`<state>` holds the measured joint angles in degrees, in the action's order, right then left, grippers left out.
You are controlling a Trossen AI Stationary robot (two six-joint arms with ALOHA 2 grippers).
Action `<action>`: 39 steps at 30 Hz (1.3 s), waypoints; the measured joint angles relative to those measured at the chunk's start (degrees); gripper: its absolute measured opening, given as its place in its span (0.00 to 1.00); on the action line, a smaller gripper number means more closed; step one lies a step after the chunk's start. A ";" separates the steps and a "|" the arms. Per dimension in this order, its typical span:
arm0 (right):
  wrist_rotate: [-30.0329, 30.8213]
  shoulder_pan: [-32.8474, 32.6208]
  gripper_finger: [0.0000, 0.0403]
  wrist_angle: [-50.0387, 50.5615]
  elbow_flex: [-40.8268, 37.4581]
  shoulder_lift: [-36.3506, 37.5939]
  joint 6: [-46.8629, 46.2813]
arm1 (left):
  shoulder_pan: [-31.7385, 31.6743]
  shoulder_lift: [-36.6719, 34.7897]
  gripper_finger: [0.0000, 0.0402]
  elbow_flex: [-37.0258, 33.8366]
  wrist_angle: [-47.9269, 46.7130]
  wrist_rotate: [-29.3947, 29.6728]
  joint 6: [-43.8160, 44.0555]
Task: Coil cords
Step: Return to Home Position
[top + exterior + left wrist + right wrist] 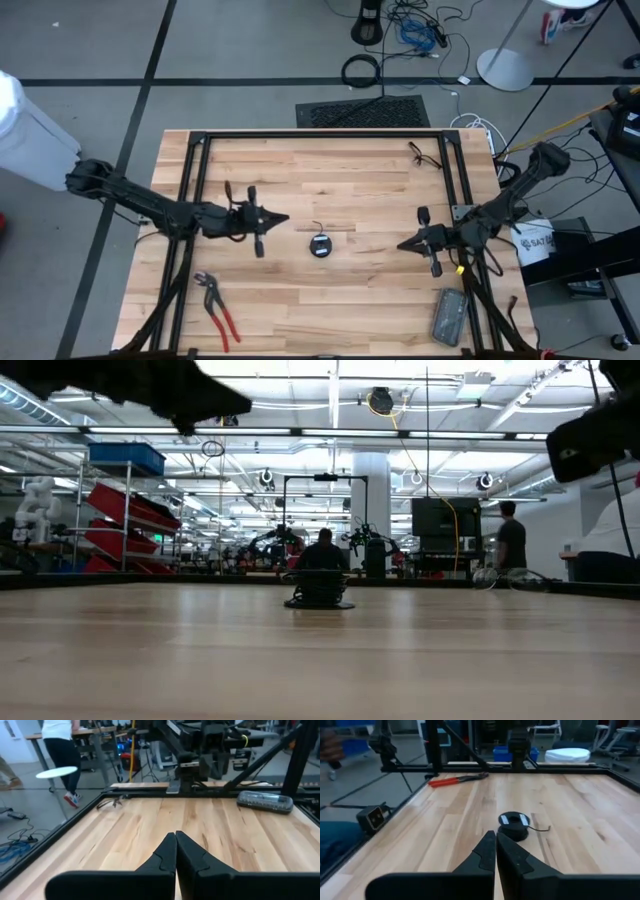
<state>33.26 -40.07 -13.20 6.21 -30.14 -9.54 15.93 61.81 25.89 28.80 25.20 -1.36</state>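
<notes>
The right wrist view looks past the right gripper (pixel 495 837), whose two dark fingers are pressed together with no gap. Just beyond their tips lies the cord (pixel 512 834), wound on its small round puck (pixel 514 820). A short loose tail curls off one side onto the wood. The puck is apart from the fingertips and nothing touches it. Farther on in that view, red-handled pliers (pixel 456 780) lie toward the table's (pixel 580 820) near-left corner. A small black camera box (pixel 372 817) sits at its near edge.

The left wrist view gives the opposite outlook. The left gripper (pixel 175 837) is likewise closed on nothing, with bare planks ahead of it. Beyond those, a grey oblong device (pixel 265 802) lies by the near-right corner.

Only the view from above sets the spacing. The puck rests about mid-table, between the two sets of fingertips and closer to the left gripper's. Both arms reach in well above the table and nearly level, one from the left edge and one from the right, with their fingers pointing at each other across the middle.

From table height the puck sits alone on the wood, and the arms are only dark shapes at the upper corners. A person (pixel 511 538) stands in the room far behind.
</notes>
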 joint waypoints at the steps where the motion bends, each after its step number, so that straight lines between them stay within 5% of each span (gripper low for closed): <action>1: -0.92 0.47 0.00 -1.12 -0.65 0.02 0.02 | -0.17 -1.18 0.01 -1.51 0.65 -0.02 0.62; 39: -19.80 16.18 0.00 -4.69 -5.39 2.76 2.65 | -0.55 -22.37 0.01 -25.42 10.98 -5.29 3.57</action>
<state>13.46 -23.90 -17.89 0.82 -27.38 -6.88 15.38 39.43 0.47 39.78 19.92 2.21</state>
